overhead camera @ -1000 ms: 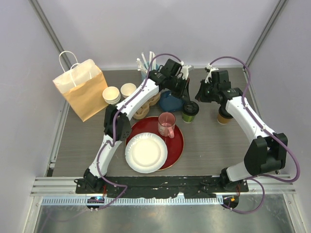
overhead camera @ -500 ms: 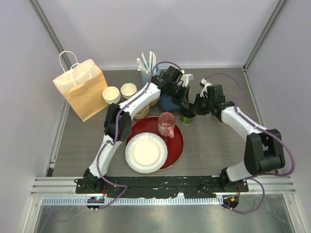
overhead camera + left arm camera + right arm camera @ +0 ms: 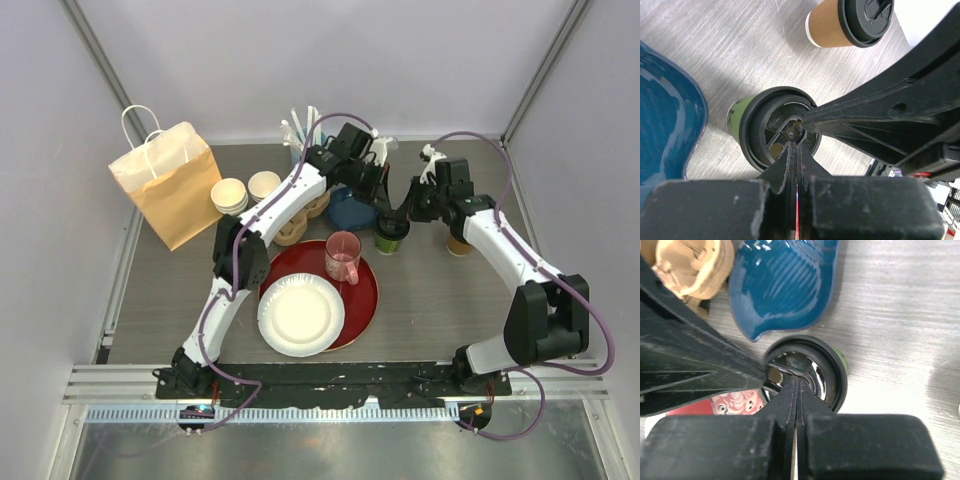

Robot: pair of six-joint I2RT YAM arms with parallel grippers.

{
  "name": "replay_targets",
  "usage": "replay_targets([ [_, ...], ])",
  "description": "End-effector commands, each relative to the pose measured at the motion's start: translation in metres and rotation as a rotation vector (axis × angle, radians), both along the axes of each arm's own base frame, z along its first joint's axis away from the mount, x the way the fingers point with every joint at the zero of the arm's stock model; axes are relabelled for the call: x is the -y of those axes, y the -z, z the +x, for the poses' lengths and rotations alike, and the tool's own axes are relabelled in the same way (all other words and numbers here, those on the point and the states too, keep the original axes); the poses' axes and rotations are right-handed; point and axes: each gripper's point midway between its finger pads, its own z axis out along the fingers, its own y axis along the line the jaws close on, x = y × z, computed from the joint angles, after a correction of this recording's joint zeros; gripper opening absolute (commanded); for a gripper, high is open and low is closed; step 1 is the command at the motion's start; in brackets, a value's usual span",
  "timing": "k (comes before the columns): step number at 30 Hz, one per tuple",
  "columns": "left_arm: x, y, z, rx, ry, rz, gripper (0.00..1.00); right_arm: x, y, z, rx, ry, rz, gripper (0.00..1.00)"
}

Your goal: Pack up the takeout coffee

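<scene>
**Over the green cup (image 3: 391, 234), two shut hands meet**

At the far middle of the surface (image 3: 440, 300), the green cup stands upright with its black lid (image 3: 756, 131) on. The left hand (image 3: 794, 144) comes at it from the far left. Its fingers are pressed flat together with nothing between them, and their tips lie over the middle of the lid. The right hand (image 3: 795, 379) reaches in from the right, also closed tight and empty, with its tips at the same spot. In both wrist views the two pairs of tips meet at the centre of the lid, close together without crossing. Whether either pair presses on the lid I cannot tell. Neither hand has the cup by its sides.

The brown cup (image 3: 459, 243) stands upright with its own black lid on. It is to the right of the green one and apart from it, partly hidden under the right arm in the top view.

Just left of the green cup lies a blue dish (image 3: 785, 285), close to it but not touching. Nearer the arm bases sits a red plate (image 3: 367, 300), which carries a pink mug (image 3: 343, 258) at its far edge and a white paper plate (image 3: 300, 316) overlapping its near left rim. Far to the left a paper bag (image 3: 165, 190) stands upright with its handles up, well apart from both cups. Lidless stacked cups (image 3: 231, 196) stand just to its right.
</scene>
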Motion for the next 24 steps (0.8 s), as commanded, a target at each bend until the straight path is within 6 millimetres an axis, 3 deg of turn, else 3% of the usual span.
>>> replay_targets([
  [1, -0.004, -0.045, 0.002, 0.07, 0.006, -0.059, 0.0, -0.005, -0.059, 0.01, 0.124, -0.025, 0.012, 0.01],
  [7, -0.006, -0.05, 0.003, 0.081, 0.004, -0.06, 0.0, 0.002, -0.089, 0.015, 0.153, 0.001, 0.007, 0.01],
  [10, -0.011, -0.052, 0.004, 0.095, 0.002, -0.051, 0.0, 0.033, -0.09, 0.015, 0.137, 0.108, -0.047, 0.09],
  [11, -0.014, -0.055, 0.005, 0.105, -0.001, -0.047, 0.0, 0.058, -0.09, 0.017, 0.133, 0.181, -0.058, 0.18],
  [13, -0.02, -0.056, 0.007, 0.122, 0.0, -0.035, 0.08, 0.085, -0.086, 0.008, 0.115, 0.264, -0.069, 0.27],
  [14, -0.024, -0.058, 0.009, 0.136, -0.005, -0.027, 0.11, 0.119, -0.08, 0.006, 0.102, 0.365, -0.107, 0.35],
  [16, -0.03, -0.061, 0.01, 0.149, -0.01, -0.019, 0.23, 0.147, -0.068, -0.007, 0.067, 0.452, -0.169, 0.41],
  [17, -0.033, -0.064, 0.01, 0.165, -0.007, -0.014, 0.27, 0.173, -0.069, -0.015, 0.074, 0.548, -0.247, 0.46],
  [18, -0.034, -0.065, 0.009, 0.17, -0.003, -0.01, 0.32, 0.181, -0.067, -0.019, 0.071, 0.581, -0.271, 0.49],
  [21, -0.036, -0.069, 0.006, 0.18, 0.01, -0.014, 0.35, 0.203, -0.055, -0.027, 0.057, 0.67, -0.32, 0.56],
  [24, -0.035, -0.067, 0.001, 0.16, 0.024, -0.023, 0.35, 0.209, -0.039, -0.025, 0.014, 0.676, -0.308, 0.57],
])
